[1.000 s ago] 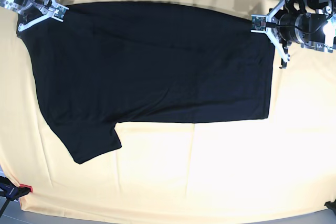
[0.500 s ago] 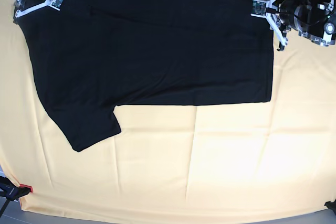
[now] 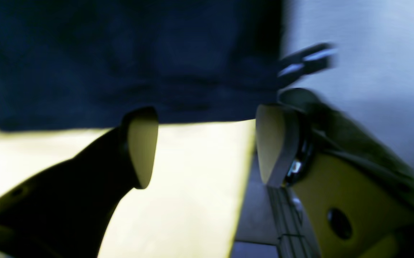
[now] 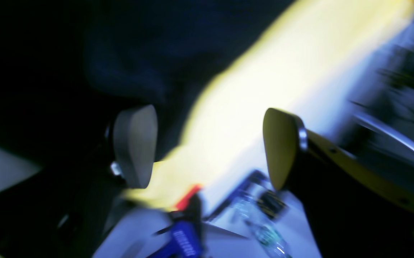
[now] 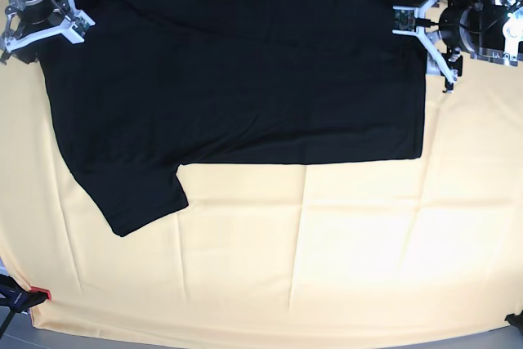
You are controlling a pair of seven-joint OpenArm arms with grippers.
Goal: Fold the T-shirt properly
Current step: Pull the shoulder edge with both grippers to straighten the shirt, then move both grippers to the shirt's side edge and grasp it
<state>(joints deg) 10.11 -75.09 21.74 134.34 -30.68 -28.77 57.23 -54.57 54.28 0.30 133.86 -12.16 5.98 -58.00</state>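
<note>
Lying flat, plain side up: T-shirt (image 5: 237, 71) on yellow cloth (image 5: 327, 259).
Left gripper (image 3: 203, 147) part open and right gripper (image 4: 207, 147) spread wide, both holding nothing.

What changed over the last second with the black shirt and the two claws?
The T-shirt was pulled toward the far edge of the yellow cloth, so its near hem now lies farther up in the base view. Both claws then let go: the left claw and the right claw now stand open with nothing between them. The shirt stayed flat, its one visible sleeve still at the same corner.
</note>
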